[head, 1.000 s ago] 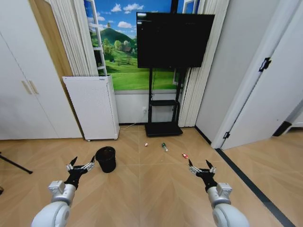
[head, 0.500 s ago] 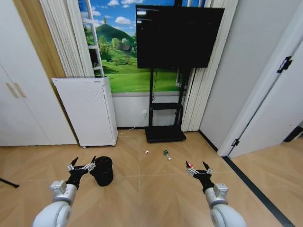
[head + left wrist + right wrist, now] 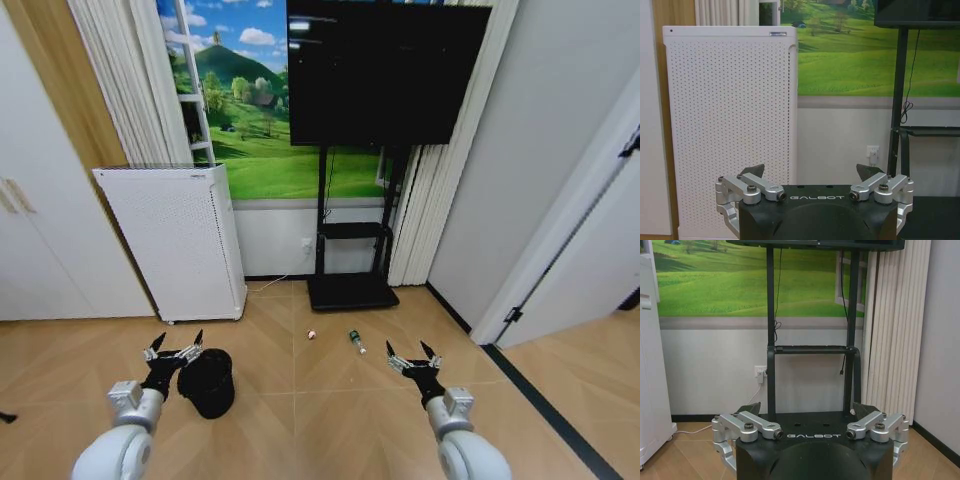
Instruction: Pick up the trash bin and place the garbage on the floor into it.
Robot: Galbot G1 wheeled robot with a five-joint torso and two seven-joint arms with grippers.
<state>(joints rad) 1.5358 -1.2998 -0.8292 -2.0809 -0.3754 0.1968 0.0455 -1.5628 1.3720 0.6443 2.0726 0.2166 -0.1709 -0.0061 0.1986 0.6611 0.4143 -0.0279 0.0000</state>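
Left claw [image 3: 174, 349] open just beside trash bin [image 3: 208, 384]; bottle [image 3: 354, 341] ahead.

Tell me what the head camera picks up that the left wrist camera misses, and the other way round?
The head view takes in the floor: the small black round trash bin, a white-and-red crumpled scrap, a small clear bottle with a green label, and the open right gripper held low in front. The left wrist view adds a close look at the wall socket and the dangling black cable. Both show the open left gripper, the tall white perforated box-shaped appliance and the black TV stand.
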